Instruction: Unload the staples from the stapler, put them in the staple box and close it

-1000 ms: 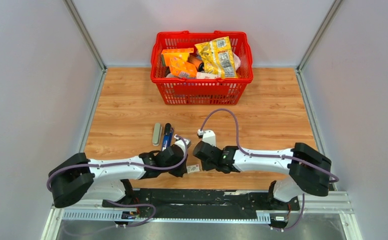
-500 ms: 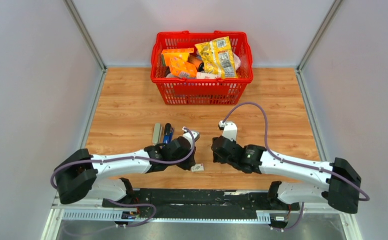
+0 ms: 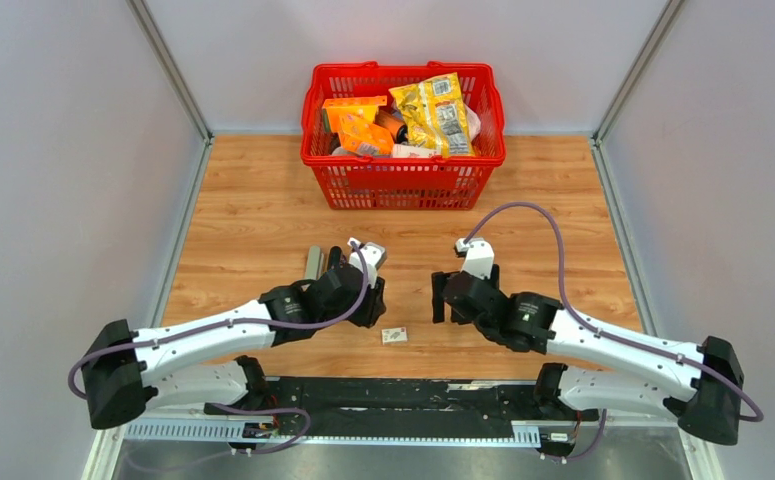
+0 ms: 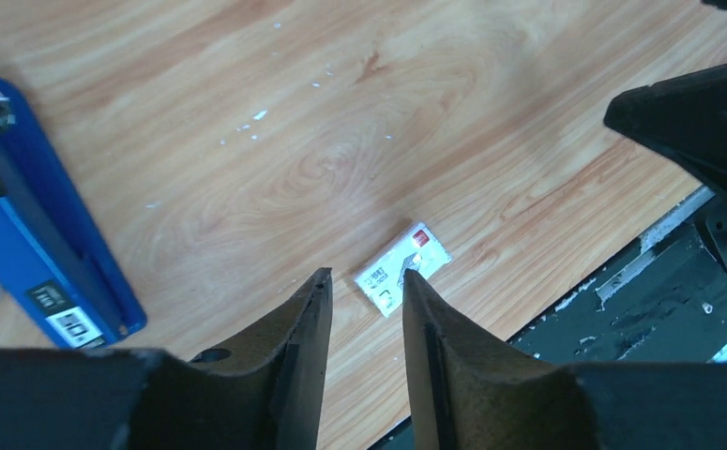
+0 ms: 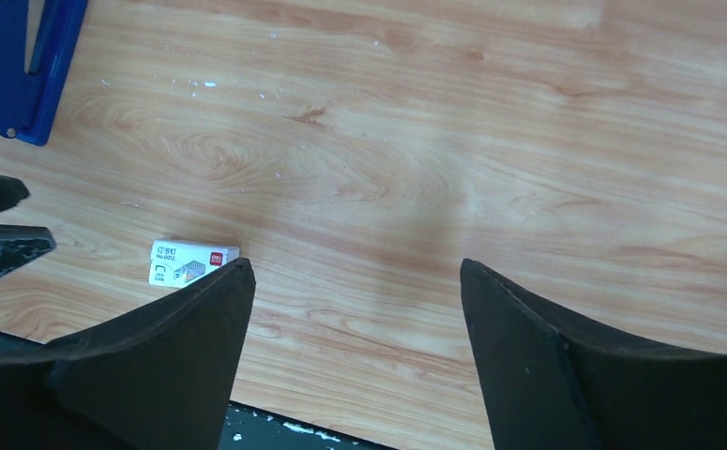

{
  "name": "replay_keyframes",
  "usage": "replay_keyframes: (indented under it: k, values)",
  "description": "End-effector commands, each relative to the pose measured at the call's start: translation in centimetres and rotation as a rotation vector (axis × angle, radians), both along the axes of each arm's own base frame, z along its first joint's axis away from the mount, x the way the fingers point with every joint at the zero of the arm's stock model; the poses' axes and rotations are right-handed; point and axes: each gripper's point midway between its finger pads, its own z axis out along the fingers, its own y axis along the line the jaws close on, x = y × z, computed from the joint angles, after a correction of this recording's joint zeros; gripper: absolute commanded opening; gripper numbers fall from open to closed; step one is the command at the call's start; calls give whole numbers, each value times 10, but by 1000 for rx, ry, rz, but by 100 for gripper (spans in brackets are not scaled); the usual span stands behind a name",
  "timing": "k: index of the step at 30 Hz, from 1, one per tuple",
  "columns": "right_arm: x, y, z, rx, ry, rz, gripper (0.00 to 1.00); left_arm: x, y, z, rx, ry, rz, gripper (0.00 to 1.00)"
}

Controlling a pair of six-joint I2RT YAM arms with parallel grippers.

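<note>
Staples do not show; I guess they sit inside the stapler (image 4: 31,216) on the counter (image 3: 563,250). My left end effector (image 4: 367,277), beside it, and right end effector (image 5: 355,267) both gape, empty. Staples should be tiny, light, crumbly; I'd pinch the strip's long sides.

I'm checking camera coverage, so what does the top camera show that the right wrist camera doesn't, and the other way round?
Only the top view: the red basket of snack packs at the far edge, and both arms whole. Only the right wrist view: the blue stapler plainly, and pale flecks on the wood. Both: the small white packet lying on the wooden table, and the open right claw.
</note>
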Motion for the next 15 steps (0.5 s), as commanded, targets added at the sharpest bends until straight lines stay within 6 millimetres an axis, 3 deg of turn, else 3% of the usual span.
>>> replay_keyframes:
  k: [1, 5, 6, 13, 14, 15]
  values:
    - [12, -10, 37, 23, -107, -25, 90, 10, 13, 34, -3, -103, 32, 45]
    - [15, -18, 55, 38, -158, -43, 96, 15, 31, 59, -14, -177, 71, 52]
    - [16, -21, 59, 42, -172, -52, 100, 16, 33, 64, -13, -192, 78, 62]
    - [17, -30, 73, 23, -197, -64, 100, 16, 59, 94, -32, -265, 125, 64]
    - [19, -32, 76, 14, -201, -74, 100, 16, 60, 101, -38, -278, 120, 86]
    - [20, -34, 80, 4, -205, -82, 100, 14, 64, 105, -38, -287, 115, 87]
